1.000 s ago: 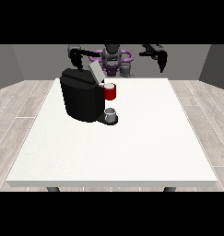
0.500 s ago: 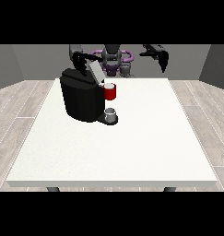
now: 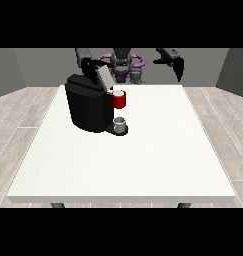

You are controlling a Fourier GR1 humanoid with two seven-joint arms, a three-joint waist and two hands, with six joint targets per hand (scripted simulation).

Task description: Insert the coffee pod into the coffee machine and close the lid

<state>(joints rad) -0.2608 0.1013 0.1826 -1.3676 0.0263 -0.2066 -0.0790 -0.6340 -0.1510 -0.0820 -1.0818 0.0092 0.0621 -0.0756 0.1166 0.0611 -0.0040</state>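
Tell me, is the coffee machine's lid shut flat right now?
No, the lid is tilted up above the coffee machine, with the hand at the view's left at its top edge.

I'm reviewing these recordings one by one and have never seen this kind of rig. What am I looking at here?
There is one view, from a camera across the white table, facing a humanoid robot at the far edge. On the table stands a black coffee machine with its lid raised, a red part at its front and a small grey cup on its base. The robot hand at the view's left is by the lid; whether it touches it is unclear. The robot hand at the view's right hangs in the air, holding nothing.
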